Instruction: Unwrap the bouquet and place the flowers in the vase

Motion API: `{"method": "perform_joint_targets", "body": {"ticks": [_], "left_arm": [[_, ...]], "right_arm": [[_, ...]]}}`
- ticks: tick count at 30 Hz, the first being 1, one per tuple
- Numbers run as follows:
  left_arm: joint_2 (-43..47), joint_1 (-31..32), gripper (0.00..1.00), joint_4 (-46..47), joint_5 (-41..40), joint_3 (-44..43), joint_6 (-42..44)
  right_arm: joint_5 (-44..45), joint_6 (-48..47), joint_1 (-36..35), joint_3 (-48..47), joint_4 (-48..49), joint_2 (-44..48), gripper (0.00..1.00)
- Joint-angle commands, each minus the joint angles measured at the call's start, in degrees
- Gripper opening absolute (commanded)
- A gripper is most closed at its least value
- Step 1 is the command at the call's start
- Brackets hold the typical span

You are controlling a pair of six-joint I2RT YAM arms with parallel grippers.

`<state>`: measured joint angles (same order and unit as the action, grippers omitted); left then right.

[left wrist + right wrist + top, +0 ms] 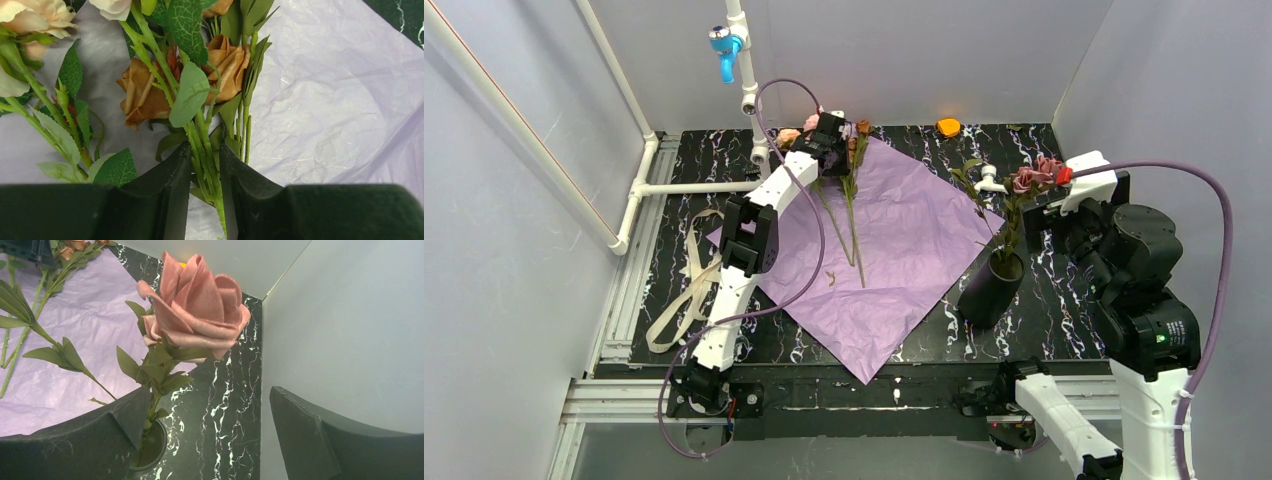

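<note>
The lilac paper [904,250] lies unfolded and flat across the middle of the black marbled desk [1064,310], one corner pointing at the near edge. The loose flowers [854,200] lie on the far left part of it, their heads at the far side and their long green stems running back toward me. The left arm is stretched out over them to the far side. From its wrist I can see the left fingers [160,205] drawn narrow around a small bunch of green stems that fills the gap between them, just below two rusty brown roses [227,60], with peach blooms off to the left. Over on the right, near the paper's right corner, the black vase [992,290] stands on the bare desk with two pink roses [195,305] already in it, their stems running down into the round mouth. The right fingers [75,440] hang beside those roses, spread wide and holding nothing, one of them close to the stems and the other well off to the side. A beige ribbon [679,300] lies in loose loops at the left edge of the desk, apart from the paper.
</note>
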<state>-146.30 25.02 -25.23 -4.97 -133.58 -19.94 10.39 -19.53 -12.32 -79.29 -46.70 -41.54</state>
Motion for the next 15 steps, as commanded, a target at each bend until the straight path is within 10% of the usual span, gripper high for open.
{"method": "perform_joint_targets", "body": {"ticks": [1, 6, 15], "left_arm": [[0.9, -0.3, 0.25, 2.1, 0.6, -1.6, -0.1], [-0.6, -1.0, 0.34, 1.2, 1.0, -2.1, -2.4], [6.1, -0.9, 0.13, 6.2, 4.8, 2.9, -3.8]], "right_arm": [[1.0, -1.2, 0.4, -3.8, 1.8, -0.8, 0.99], [2.1, -2.5, 0.4, -6.9, -0.2, -1.8, 0.98], [1.6, -3.4, 0.3, -6.5, 0.1, -1.4, 0.99]]}}
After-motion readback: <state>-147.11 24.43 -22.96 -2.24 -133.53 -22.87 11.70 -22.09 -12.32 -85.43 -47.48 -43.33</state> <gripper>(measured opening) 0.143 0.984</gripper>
